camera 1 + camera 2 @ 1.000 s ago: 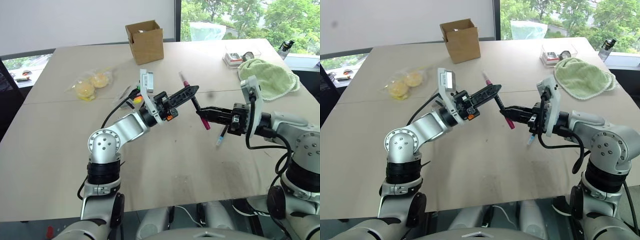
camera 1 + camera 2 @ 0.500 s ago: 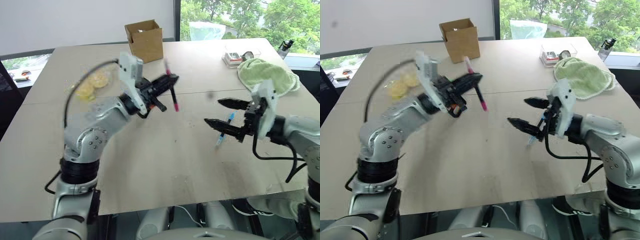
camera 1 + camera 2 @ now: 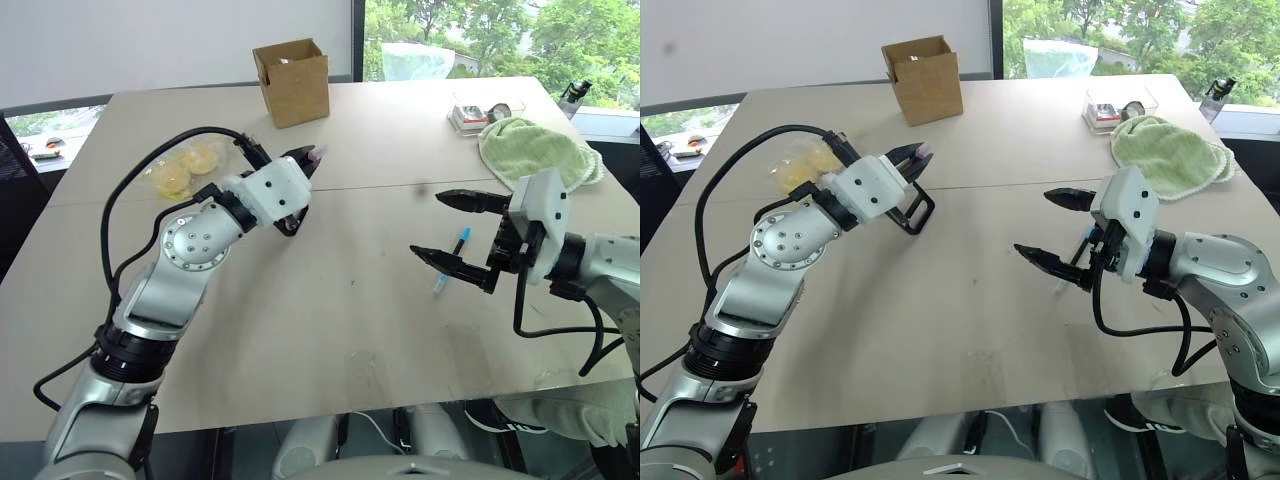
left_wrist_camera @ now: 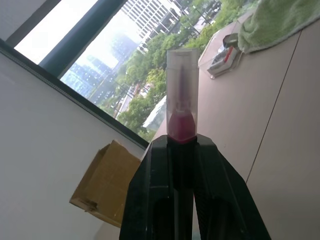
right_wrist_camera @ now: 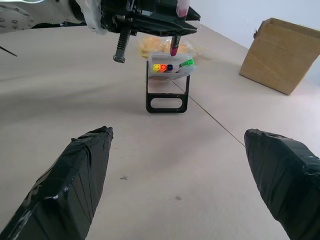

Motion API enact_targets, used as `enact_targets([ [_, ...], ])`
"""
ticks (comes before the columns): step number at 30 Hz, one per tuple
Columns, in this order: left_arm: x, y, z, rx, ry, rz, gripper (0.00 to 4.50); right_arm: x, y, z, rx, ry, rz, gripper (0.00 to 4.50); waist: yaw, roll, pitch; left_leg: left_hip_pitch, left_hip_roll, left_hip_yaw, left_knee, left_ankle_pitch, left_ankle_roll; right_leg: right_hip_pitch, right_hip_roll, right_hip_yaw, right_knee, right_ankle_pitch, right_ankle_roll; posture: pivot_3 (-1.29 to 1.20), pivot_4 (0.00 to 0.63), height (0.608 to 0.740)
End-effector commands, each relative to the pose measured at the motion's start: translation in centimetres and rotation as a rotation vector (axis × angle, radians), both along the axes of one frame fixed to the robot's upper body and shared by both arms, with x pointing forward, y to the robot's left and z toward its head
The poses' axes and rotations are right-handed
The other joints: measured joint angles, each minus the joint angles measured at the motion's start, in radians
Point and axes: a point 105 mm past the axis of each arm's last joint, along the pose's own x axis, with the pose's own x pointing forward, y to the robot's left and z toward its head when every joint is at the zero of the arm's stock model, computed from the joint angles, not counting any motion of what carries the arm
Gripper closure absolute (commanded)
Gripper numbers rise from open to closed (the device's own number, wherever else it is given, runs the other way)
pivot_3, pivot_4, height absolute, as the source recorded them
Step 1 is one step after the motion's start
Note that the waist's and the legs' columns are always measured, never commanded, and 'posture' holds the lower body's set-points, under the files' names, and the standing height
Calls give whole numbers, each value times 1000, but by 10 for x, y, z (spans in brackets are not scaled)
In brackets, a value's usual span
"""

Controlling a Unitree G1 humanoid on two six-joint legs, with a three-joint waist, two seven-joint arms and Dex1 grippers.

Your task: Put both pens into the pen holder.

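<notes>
Left tool [image 3: 917, 152] clamped on the pink pen [image 4: 182, 107], held just above the pen holder [image 5: 168, 86] far-left on the table [image 3: 330, 330] — right tool [image 3: 447, 226] wide open, empty, blue pen [image 3: 449, 257] lying on the table below it.

— Where's the left gripper [image 3: 918, 153]?

— Raised over the table [image 3: 940, 330], toward its far left part, fingers clamped on the pink pen [image 3: 923, 150] (just the pink tip pokes out). The holder [image 3: 915, 212] stands right beneath it.

— And the right gripper [image 3: 1048, 226]?

— Jaws spread wide, nothing in them, hovering right of the table's centre. The blue pen [image 3: 1077, 262] lies flat on the table behind its fingers.

— Anything else?

— A box [image 3: 925, 79] by the far edge, a green towel [image 3: 1170, 155] at the far right corner, a bag of yellow things [image 3: 800, 168] near the left edge.
</notes>
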Motion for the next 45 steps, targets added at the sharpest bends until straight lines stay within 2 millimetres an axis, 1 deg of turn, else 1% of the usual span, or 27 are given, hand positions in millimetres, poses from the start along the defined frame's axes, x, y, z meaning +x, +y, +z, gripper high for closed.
enact_targets([
  [1, 3, 3, 7, 6, -40, 16, 4500, -3, 3, 12, -6, -61, 10, 27, -1, 0, 0, 0, 0, 0, 0, 0, 0, 0, 0, 0, 0, 0, 0, 0, 150, 740],
  [6, 16, 13, -10, 27, 9, 62, 4500, -3, 3, 14, -10, -70, 1, 27, -2, 0, 0, 0, 0, 0, 0, 0, 0, 0, 0, 0, 0, 0, 0, 0, 150, 740],
  [10, 28, 28, -9, 39, -12, 134, 4500, -5, 4, 16, -8, -73, 0, 27, -2, 0, 0, 0, 0, -1, 1, 0, 0, 0, 0, -1, 0, 0, 0, 0, 150, 740],
  [11, 28, 30, -9, 25, 4, 133, 3708, -5, 3, 16, -4, -73, -1, 0, -2, 0, 0, 0, 0, -1, 1, 0, 0, 0, 0, -1, 1, 0, 0, 0, 150, 740],
  [12, 28, 31, -9, 23, 1, 129, 3510, -5, 3, 16, -1, -72, -5, 0, -2, 0, 0, 0, 0, -1, 1, 0, 0, 0, 0, -1, 0, 0, 0, 0, 150, 740],
  [13, 28, 31, -7, 26, -13, 126, 2800, -5, 2, 15, -1, -69, -12, 0, -2, 0, 0, 0, 0, -1, 1, 0, 0, 0, 0, -1, 0, 0, 0, 0, 150, 740],
  [14, 27, 30, -5, 30, -29, 123, 2557, -5, 1, 14, -4, -65, -19, 0, -2, 0, 0, 0, 0, -1, 1, 0, 0, 0, 0, -1, 0, 0, 0, 0, 150, 740],
  [15, 26, 29, -4, 30, -41, 113, 2086, -5, 0, 13, -9, -59, -30, 0, -2, 0, 0, 0, 0, -1, 1, 0, 0, 0, 0, -1, 0, 0, 0, 0, 150, 740],
  [16, 23, 25, -2, 16, -37, 83, 1729, -3, -2, 8, -21, -40, -60, 0, -2, 0, 0, 0, 0, -1, 1, 0, 0, 0, 0, -1, 0, 0, 0, 0, 150, 740],
  [17, 18, 20, 1, -45, -5, 39, 1278, 2, -6, -1, -36, 5, -110, 0, -1, 0, 0, 0, 0, -1, 1, 0, 0, 0, 0, -1, 1, 0, 0, 0, 150, 740],
  [19, 10, 13, 6, -155, 62, -41, 1278, 11, -15, -19, -50, 111, -207, 0, -1, 0, 0, -1, 0, -1, 2, 0, 0, 0, -1, -1, 1, 0, 0, 0, 150, 740],
  [20, 6, 10, 7, -223, 119, -85, 1278, 16, -19, -28, -66, 135, -272, 0, -2, 0, 0, -1, 0, -1, 3, 0, 0, 0, -1, -2, 1, 0, 0, 0, 150, 740],
  [21, 2, 7, 8, -303, 196, -130, 1278, 21, -24, -36, -77, 155, -335, 0, -2, 0, 0, -1, 0, -1, 3, 0, 0, 0, -1, -1, 1, 0, 0, 0, 150, 740],
  [22, -8, 1, 7, -381, 311, -219, 1278, 30, -31, -49, -62, 228, -448, 0, -4, -1, 0, -1, 0, -1, 3, 0, 0, 0, -1, -1, 1, 0, 0, 0, 150, 740],
  [23, -20, -6, 6, -417, 409, -310, 1278, 37, -37, -61, -52, 296, -542, 0, -7, -1, -1, -1, 0, -1, 3, 0, 0, 0, -1, -1, 2, 0, 0, 0, 150, 740],
  [24, -33, -11, 4, -415, 490, -383, 1278, 41, -39, -71, -22, 371, -615, 0, -11, -1, -1, -1, 0, -1, 3, 0, 0, 0, 0, -1, 3, 0, 0, 0, 150, 740],
  [25, -42, -14, 1, -385, 528, -426, 1278, 46, -41, -81, -13, 425, -692, 0, -18, -1, -1, 0, 0, -1, 3, 0, 0, -1, 0, 0, 4, 0, 0, 0, 150, 740],
  [27, -52, -15, -1, -337, 553, -457, 1278, 52, -44, -92, 9, 485, -820, 0, -24, -1, -1, 0, 0, 1, 2, 0, 0, -3, 0, 2, 7, 0, 0, 0, 150, 740],
  [32, -72, -15, -3, -303, 618, -549, 1278, 49, -35, -119, -12, 617, -958, 0, -26, -1, -1, 0, 0, 2, 3, 0, 0, -4, 1, 3, 8, 0, 0, 0, 150, 740],
  [35, -83, -14, -6, -307, 708, -613, 1278, 48, -33, -127, -20, 654, -989, 0, -26, -2, -2, 0, 0, 2, 3, 0, 0, -5, 1, 3, 8, 0, 0, 0, 150, 740],
  [37, -90, -14, -7, -312, 770, -646, 1207, 46, -32, -132, -32, 677, -993, 551, -26, -2, -2, 0, 0, 2, 3, 0, 0, -5, 2, 3, 8, 0, 0, 0, 150, 740],
  [40, -100, -11, -13, -281, 868, -678, 1207, 42, -31, -136, -57, 689, -978, 1816, -28, -2, -2, 1, 0, 2, 2, 0, 0, -5, 2, 3, 8, 0, 0, 0, 150, 740],
  [41, -102, -10, -15, -269, 891, -680, 1207, 41, -32, -136, -66, 686, -974, 2070, -31, -2, -2, 1, 0, 2, 2, 0, 0, -5, 2, 3, 8, 0, 0, 0, 150, 740],
  [42, -104, -9, -18, -251, 905, -677, 1207, 40, -32, -137, -75, 682, -969, 2445, -31, -2, -2, 1, 0, 2, 2, 0, 0, -5, 3, 4, 8, 0, 0, 0, 150, 740],
  [43, -104, -9, -20, -242, 912, -673, 1207, 40, -33, -137, -84, 676, -964, 2948, -31, -2, -2, 1, 0, 3, 1, 0, 0, -5, 3, 4, 8, 0, 0, 0, 150, 740],
  [45, -102, -9, -22, -254, 918, -653, 1207, 39, -34, -134, -96, 649, -952, 3592, -30, -2, -2, 1, 0, 3, 1, 0, 0, -5, 3, 4, 8, 0, 0, 0, 150, 740],
])
